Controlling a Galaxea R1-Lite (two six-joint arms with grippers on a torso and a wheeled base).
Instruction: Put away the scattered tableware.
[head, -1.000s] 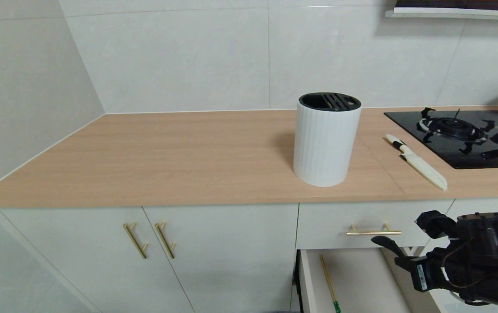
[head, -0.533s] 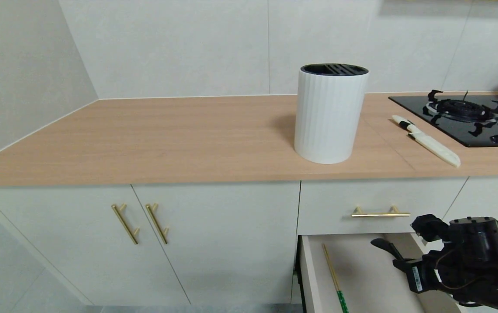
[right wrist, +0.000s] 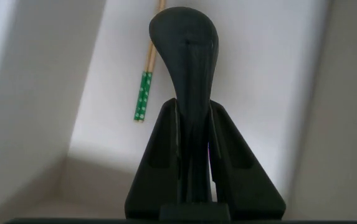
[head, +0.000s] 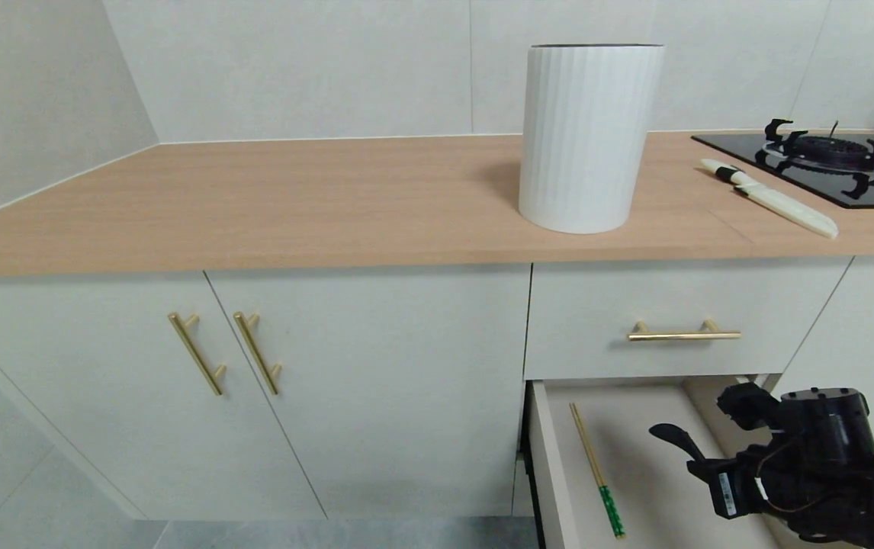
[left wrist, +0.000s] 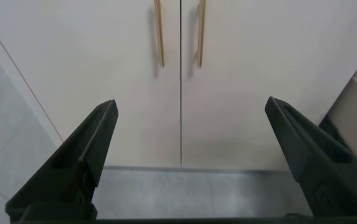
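A wooden chopstick with a green end (head: pixel 596 469) lies in the open white drawer (head: pixel 544 457), along its left wall. A cream knife with a black band (head: pixel 769 197) lies on the wooden table (head: pixel 292 198) near its front edge, to the right of the white ribbed cylindrical holder (head: pixel 589 137). The right gripper (head: pixel 669 435) hangs over the drawer, fingers closed on a black spoon. The left gripper (left wrist: pixel 190 115) has its fingers wide apart.

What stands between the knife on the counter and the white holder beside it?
Nothing visible does. The knife lies flat on the counter to the right of the white holder, apart from it, with only bare wood between them. The stove is farther right, not in that path.
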